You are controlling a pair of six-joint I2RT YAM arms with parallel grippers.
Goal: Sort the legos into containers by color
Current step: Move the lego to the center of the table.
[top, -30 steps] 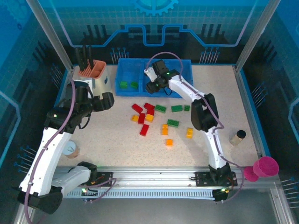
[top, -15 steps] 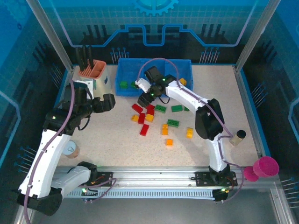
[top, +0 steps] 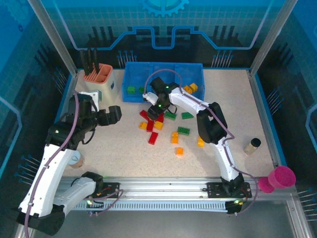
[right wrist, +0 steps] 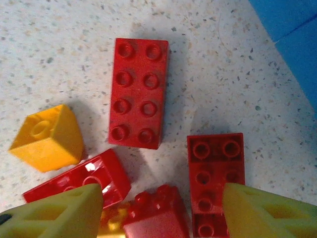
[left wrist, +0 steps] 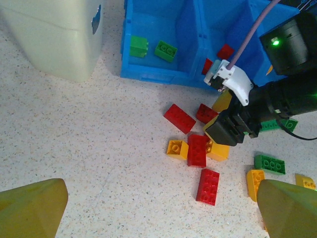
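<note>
Right end effector [right wrist: 158, 210] hovers released above red legos [right wrist: 138, 91], 6 o'clock of tray [top: 163, 64]; left end effector [left wrist: 158, 208] released too.

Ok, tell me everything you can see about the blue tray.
The blue tray is low, rectangular, glossy plastic, with three side-by-side compartments. It sits flat at the far side of the table, right of the beige holder. Two green bricks lie in the left compartment, red ones in the middle, orange-yellow ones in the right.
</note>
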